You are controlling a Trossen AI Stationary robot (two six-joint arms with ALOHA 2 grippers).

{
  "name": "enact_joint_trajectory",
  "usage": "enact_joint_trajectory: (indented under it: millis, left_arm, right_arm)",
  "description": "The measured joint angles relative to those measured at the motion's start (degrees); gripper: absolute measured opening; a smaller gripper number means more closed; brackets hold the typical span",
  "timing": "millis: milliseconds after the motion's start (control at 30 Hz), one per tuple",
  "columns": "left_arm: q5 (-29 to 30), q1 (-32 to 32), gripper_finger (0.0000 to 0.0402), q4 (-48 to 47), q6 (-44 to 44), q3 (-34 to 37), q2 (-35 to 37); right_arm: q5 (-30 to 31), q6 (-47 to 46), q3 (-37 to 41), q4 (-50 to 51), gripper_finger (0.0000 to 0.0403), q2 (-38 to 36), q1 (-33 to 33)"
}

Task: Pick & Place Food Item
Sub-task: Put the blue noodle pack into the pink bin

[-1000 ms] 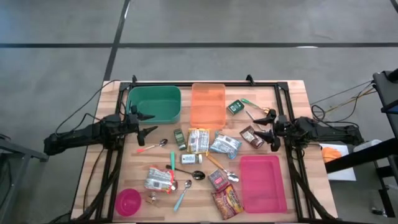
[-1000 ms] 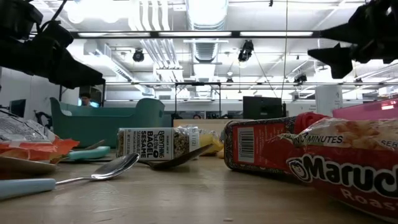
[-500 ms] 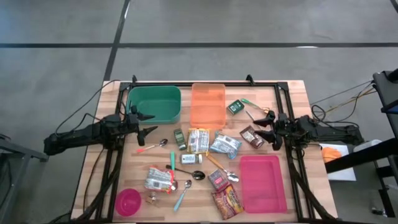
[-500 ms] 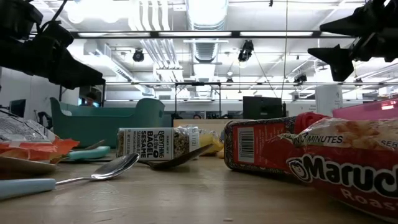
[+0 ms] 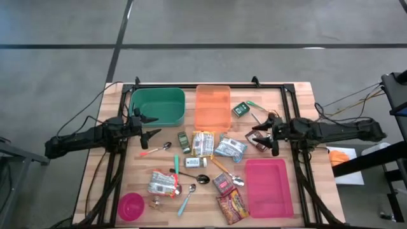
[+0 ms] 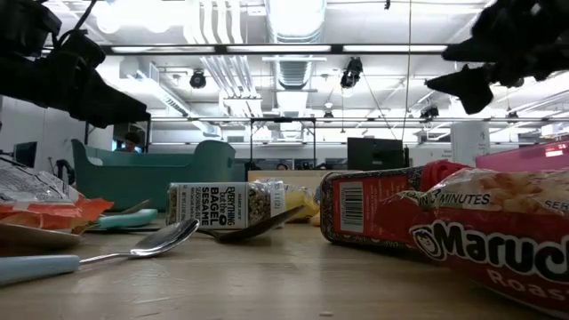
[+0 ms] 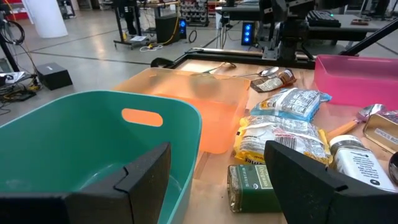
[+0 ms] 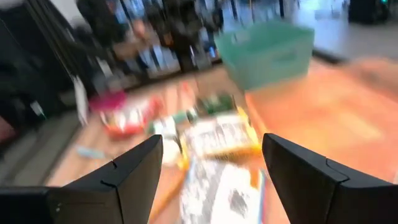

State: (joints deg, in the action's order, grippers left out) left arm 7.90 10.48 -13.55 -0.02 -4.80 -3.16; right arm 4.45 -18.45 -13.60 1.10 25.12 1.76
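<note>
Your right claw (image 5: 262, 135) hung spread over what looked like a brown snack packet (image 5: 257, 139) — the left claw (image 5: 149, 124) waited spread beside the teal plastic bin (image 5: 159, 105).

Wooden table (image 5: 299, 102) carrying: green bin (image 5: 158, 106) and orange tray (image 5: 212, 107) lying along far edge, pink tray (image 5: 269, 186) near right front, pink bowl (image 5: 131, 205) at left front corner. Food packets (image 5: 229, 149), spoons (image 5: 157, 149), small green tin (image 5: 240, 109) lying scattered across middle.
</note>
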Motion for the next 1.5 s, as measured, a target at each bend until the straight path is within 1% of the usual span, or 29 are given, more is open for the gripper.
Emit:
enact_joint_trajectory:
  millis: [167,433,567,700,867,967,1067,1233,1300,1400,1500]
  left_arm:
    - [-0.02,0.0,0.0261,-0.01,-0.01,0.0,0.02]
    - [0.0,0.0,0.0261,-0.01,-0.18,0.0,0.02]
    - [-0.01,0.0,0.0261,-0.01,-0.16,0.0,0.02]
    - [-0.01,0.0,0.0261,-0.01,-0.16,0.0,0.02]
    - [-0.01,0.0,0.0261,-0.01,-0.14,0.0,0.01]
    - [-0.01,0.0,0.0261,-0.01,-0.14,0.0,0.0]
    - [-0.02,0.0,0.0261,-0.01,-0.08,0.0,0.0]
    - [0.02,0.0,0.0261,0.58,0.32,0.03,0.01]
    - [-0.19,-0.01,0.0261,3.38,-1.26,0.23,-0.01]
    - [-3.67,-0.04,0.0261,11.77,-4.58,0.16,0.0]
    - [-5.09,-0.04,0.0261,14.0,-4.49,0.15,-0.04]
  right_arm:
    - [0.34,0.63,-8.34,10.1,0.0271,15.14,0.02]
    - [8.34,-2.4,-17.45,18.11,0.0271,38.87,0.92]
    - [12.05,-2.52,-23.06,22.03,0.0271,48.19,2.57]
    - [13.76,-2.75,-28.79,26.7,0.0271,54.88,5.5]
    - [20.61,-6.76,-35.58,38.0,0.0271,59.44,10.85]
    - [21.66,-8.83,-38.58,42.01,0.0271,60.21,13.76]
    - [21.66,-9.65,-39.77,40.62,0.0271,60.19,15.75]
    - [21.94,-9.7,-40.21,37.34,0.0271,60.22,17.11]
    - [22.16,-9.69,-39.57,34.89,0.0271,60.22,17.55]
    - [22.64,-9.67,-38.75,33.46,0.0271,60.24,17.55]
    - [22.97,-9.69,-37.59,31.21,0.0271,60.24,17.46]
